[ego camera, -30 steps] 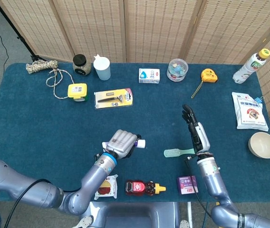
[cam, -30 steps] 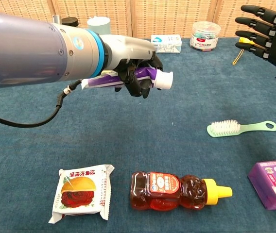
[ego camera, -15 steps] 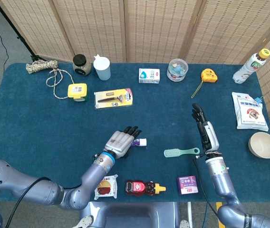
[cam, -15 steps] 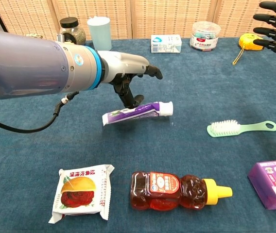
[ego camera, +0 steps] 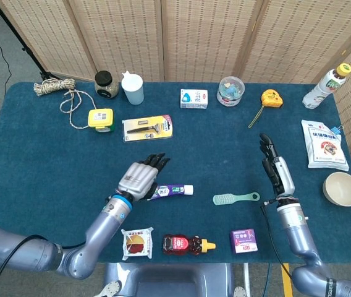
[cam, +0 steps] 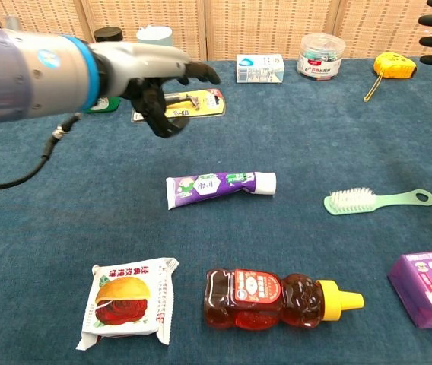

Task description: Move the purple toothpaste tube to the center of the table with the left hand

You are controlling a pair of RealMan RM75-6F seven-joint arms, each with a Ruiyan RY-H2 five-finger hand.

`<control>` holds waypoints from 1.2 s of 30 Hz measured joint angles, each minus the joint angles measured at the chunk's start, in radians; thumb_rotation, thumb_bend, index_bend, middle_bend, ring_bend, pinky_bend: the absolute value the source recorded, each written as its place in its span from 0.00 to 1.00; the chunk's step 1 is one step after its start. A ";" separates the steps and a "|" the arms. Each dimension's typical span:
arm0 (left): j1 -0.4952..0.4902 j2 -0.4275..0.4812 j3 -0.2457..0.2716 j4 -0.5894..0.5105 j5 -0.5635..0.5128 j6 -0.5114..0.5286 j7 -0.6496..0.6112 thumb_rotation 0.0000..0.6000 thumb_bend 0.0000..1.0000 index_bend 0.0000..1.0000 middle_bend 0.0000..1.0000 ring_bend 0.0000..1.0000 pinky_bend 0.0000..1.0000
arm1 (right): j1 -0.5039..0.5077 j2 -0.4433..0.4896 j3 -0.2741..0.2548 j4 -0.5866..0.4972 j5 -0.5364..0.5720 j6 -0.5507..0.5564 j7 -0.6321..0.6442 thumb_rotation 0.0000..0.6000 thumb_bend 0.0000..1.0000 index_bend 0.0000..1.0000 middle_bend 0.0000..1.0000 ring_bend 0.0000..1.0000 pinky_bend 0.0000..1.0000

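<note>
The purple toothpaste tube (cam: 220, 185) lies flat near the middle of the tabletop (ego camera: 52, 161), so the placing seems done. The left hand (ego camera: 139, 179) hovers above it, fingers spread, holding nothing. The right hand (ego camera: 276, 172) is open too, well apart.

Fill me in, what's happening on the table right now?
The purple toothpaste tube lies flat on the blue cloth near the table's center, cap toward the green brush. The left hand hangs open above and beside it, fingers spread, holding nothing. The right hand is open too, off to the side.
</note>
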 measured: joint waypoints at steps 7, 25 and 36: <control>0.126 0.092 0.078 -0.058 0.187 0.098 -0.066 1.00 0.58 0.02 0.00 0.00 0.24 | -0.002 0.030 -0.021 0.031 -0.021 0.006 -0.055 0.72 0.00 0.00 0.00 0.00 0.00; 0.480 0.324 0.234 -0.101 0.614 0.321 -0.288 1.00 0.58 0.23 0.11 0.04 0.24 | 0.001 0.098 -0.082 0.081 -0.047 0.049 -0.364 1.00 0.16 0.00 0.00 0.00 0.00; 0.678 0.396 0.276 -0.023 0.720 0.403 -0.406 1.00 0.58 0.28 0.16 0.08 0.24 | -0.046 0.149 -0.133 0.118 -0.058 0.152 -0.673 1.00 0.16 0.00 0.00 0.00 0.00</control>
